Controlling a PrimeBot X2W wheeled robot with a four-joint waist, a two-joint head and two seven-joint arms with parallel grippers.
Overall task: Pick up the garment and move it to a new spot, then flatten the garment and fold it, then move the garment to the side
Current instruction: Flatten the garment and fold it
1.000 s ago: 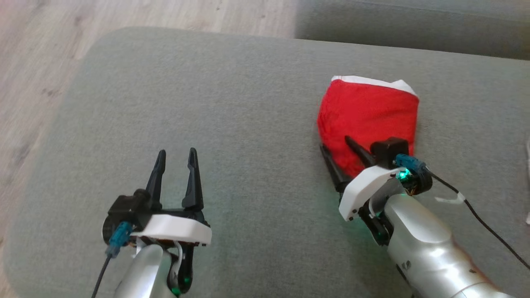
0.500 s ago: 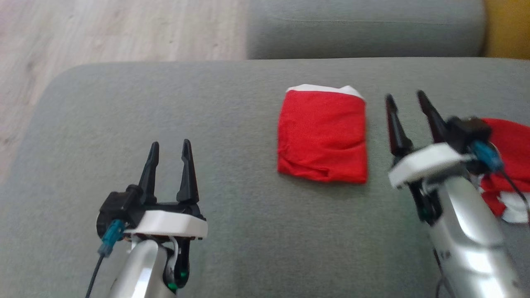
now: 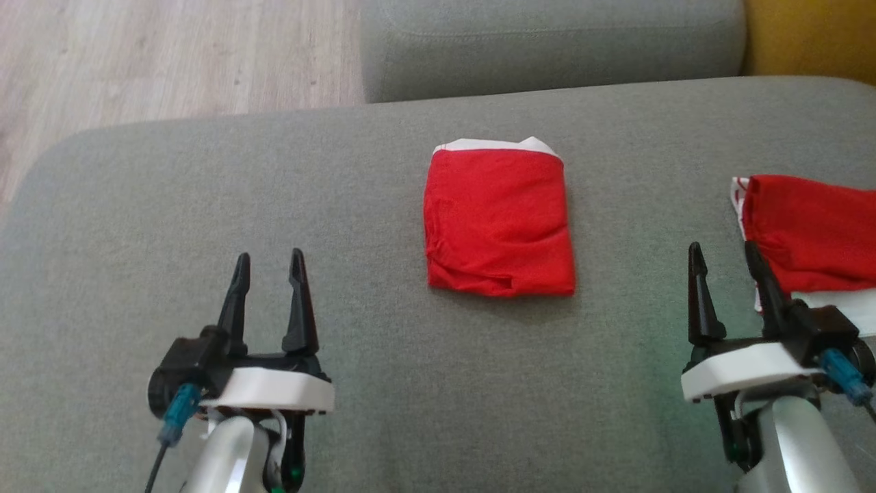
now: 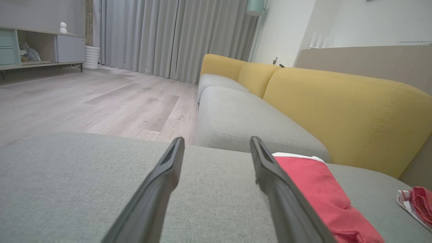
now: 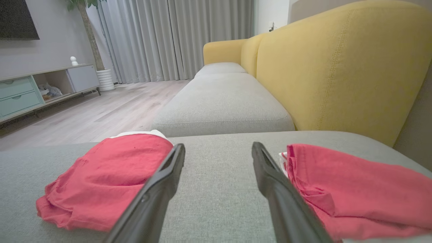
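Sofa cushion holds folded garment, second garment; left tool, right tool both apart.

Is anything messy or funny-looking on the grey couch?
Nothing much. The folded red garment lies flat on the grey cushion, only a little bunched at its near left corner. The other red garment, beside the right tool, looks looser, with white cloth poking out underneath.

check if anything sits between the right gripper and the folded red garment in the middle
Nothing visible does. Bare grey cushion lies between the open right gripper and the folded red garment; the other red garment lies on the gripper's far side, off that path.
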